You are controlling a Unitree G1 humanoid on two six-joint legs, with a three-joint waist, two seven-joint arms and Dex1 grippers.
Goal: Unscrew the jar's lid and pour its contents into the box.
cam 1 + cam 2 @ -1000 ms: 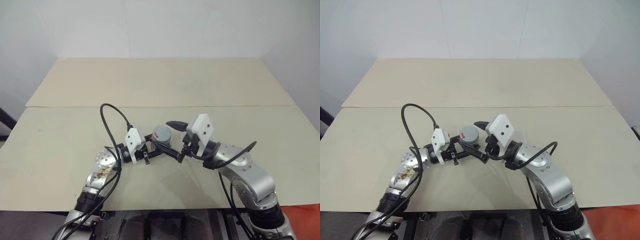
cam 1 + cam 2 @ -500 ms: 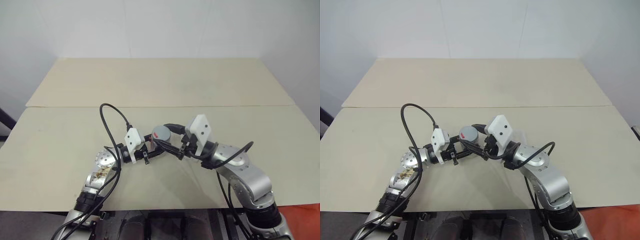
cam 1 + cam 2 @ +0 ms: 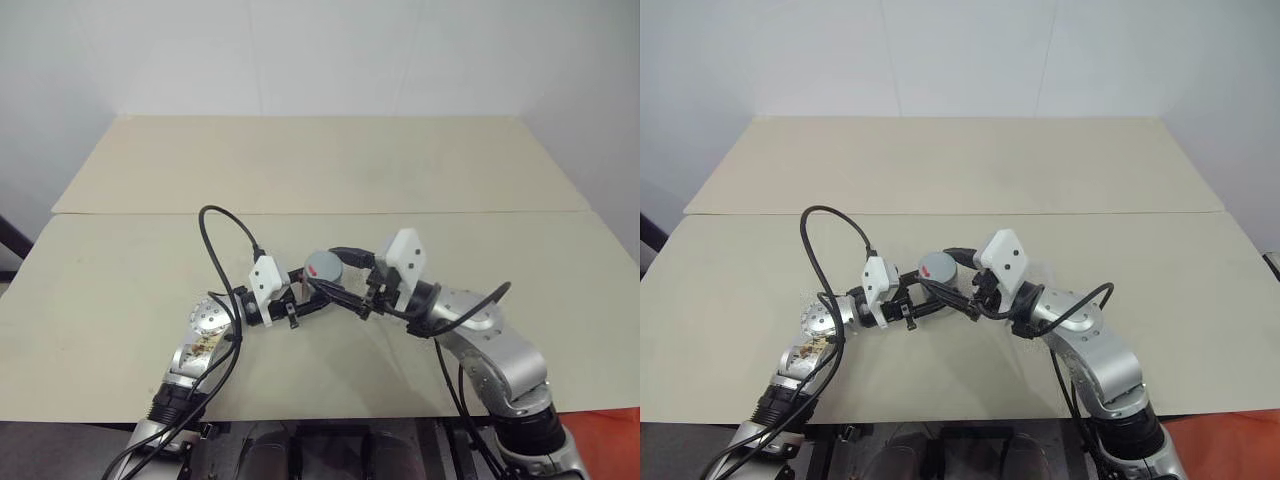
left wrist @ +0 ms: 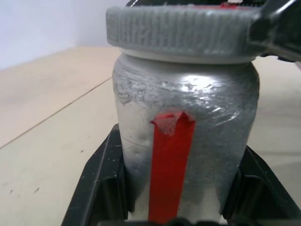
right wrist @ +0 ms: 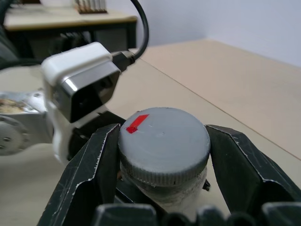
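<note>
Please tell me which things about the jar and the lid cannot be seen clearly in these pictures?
- The jar base: cut off in the left wrist view, between the left gripper fingers.
- Its contents: hidden there by the cloudy wall and red strip.
- The jar body: covered in the right wrist view by the lid, clamped by the right gripper.

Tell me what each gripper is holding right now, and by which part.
The left gripper clamps the jar by its body, low on its sides. The right gripper grips the lid by its ribbed rim.
</note>
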